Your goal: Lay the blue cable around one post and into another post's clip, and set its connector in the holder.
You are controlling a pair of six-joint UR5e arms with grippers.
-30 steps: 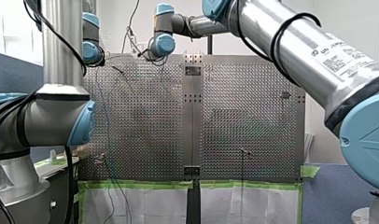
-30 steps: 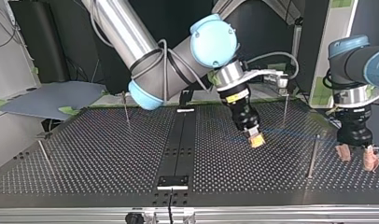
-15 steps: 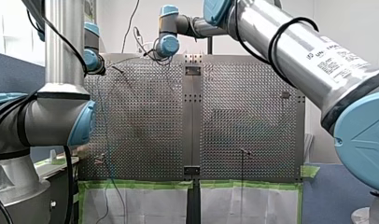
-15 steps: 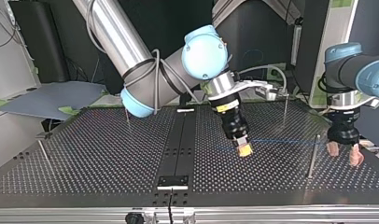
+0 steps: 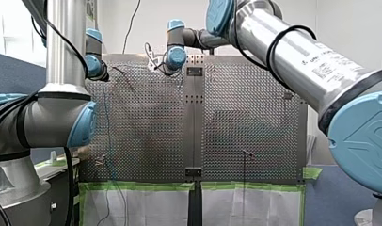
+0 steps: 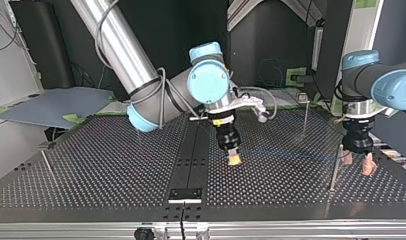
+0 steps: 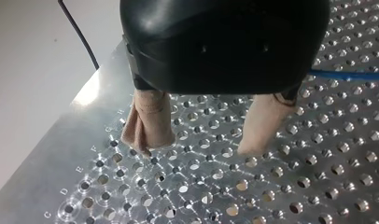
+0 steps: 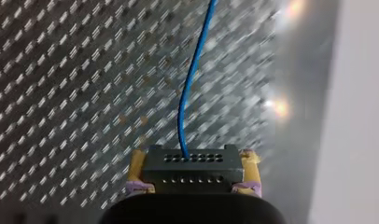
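- Here, in the top view, my right gripper (image 6: 234, 159), yellow-padded, hangs tilted just above the perforated table (image 6: 101, 165), just beside the dark centre strip (image 6: 191, 155). The blue cable (image 6: 291, 154) runs from it low over the table toward the view's right, as far as a thin post (image 6: 335, 167).
- In the same view, my left gripper (image 6: 357, 163) stands just past that post, near the table's edge. Its two pale pads (image 6: 368, 167) are spread apart with nothing between them. A second post (image 6: 305, 112) rises farther back.
- In the left wrist view, the black gripper body hangs over the holes. The beige pads are released and well apart, and only bare table shows between them. The cable passes beside the gripper, outside its fingers. Whether the pad tips touch the table I cannot tell.
- In the right wrist view, the yellow pads are clenched on both sides of the connector (image 8: 192, 175), a dark block with rows of small holes. The cable leaves its upper face and curves away ahead over the table.
- In the front view, my left arm (image 5: 62, 117) and my right arm (image 5: 292, 56) both reach to the table's far end. The grippers are too small there to read. Green tape (image 5: 142, 186) lines the near edge.
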